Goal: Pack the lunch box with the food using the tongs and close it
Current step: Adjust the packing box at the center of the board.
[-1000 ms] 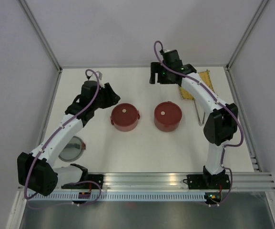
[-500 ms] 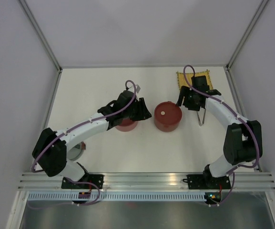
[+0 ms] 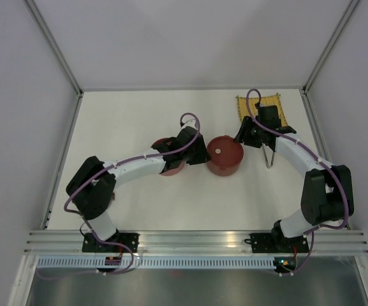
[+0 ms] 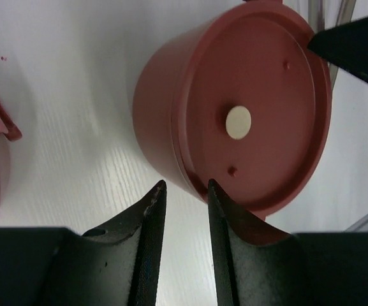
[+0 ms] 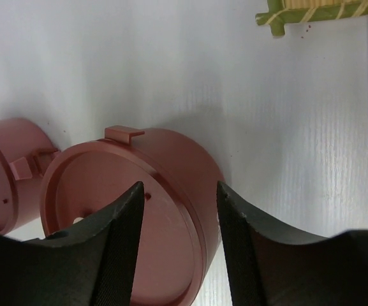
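Out at the middle of the counter I have the lunch box as two lidded red bowls, near each other but apart. At the left rim of the right-hand bowl, my left fingers are parted by only a narrow gap and clamp nothing. My right fingers stand half open at its right edge, with the lid's rim showing between them. The left-hand bowl is partly hidden from overhead. The tongs lie right of the bowls, near the yellow mat.
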You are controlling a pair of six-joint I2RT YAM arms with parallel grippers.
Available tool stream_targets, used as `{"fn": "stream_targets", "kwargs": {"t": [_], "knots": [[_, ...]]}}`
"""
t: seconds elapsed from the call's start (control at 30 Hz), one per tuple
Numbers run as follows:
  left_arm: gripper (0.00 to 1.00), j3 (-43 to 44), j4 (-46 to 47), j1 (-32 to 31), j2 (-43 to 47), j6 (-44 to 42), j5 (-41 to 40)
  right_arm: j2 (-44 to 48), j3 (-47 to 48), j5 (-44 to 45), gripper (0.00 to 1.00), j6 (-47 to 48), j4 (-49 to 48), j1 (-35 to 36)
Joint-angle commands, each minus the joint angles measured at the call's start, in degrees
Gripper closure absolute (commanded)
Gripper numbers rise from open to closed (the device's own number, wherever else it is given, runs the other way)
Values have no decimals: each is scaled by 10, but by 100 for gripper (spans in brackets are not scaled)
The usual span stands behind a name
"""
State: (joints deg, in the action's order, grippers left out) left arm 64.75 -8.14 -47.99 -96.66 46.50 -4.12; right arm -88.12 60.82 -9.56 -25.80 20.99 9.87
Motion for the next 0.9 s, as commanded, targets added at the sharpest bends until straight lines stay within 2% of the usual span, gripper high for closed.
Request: {"fn": "stream_targets", "kwargs": {"t": [0.0,0.23,0.33,0.37,0.43,0.47,0.57,0.73,0.87], "knots": [[62,40,20,-1,-28,10,-41,11,-18,-18,46,1,-27,-1],[63,89,14,1,-80,-15,-60,55,-61,-6,50,0,-19,0],[66,105,-6,5,-94,-38,-77,62,-88,-5,61,-7,-21,0],[68,106,-5,8,-97,-49,-67,66,-102,-5,70,-10,-27,1],[73,128,-6,26,-121,-116,-23,73,-114,9,79,-22,-28,5],[74,159,-13,45,-131,-137,33,81,-125,14,85,-28,-26,13],[76,198,-22,73,-160,-200,119,101,-138,44,91,-57,-8,42],[76,269,-54,85,-207,-258,177,151,-159,110,94,-155,29,116],[76,310,-71,86,-243,-277,203,193,-182,132,90,-214,42,163]]}}
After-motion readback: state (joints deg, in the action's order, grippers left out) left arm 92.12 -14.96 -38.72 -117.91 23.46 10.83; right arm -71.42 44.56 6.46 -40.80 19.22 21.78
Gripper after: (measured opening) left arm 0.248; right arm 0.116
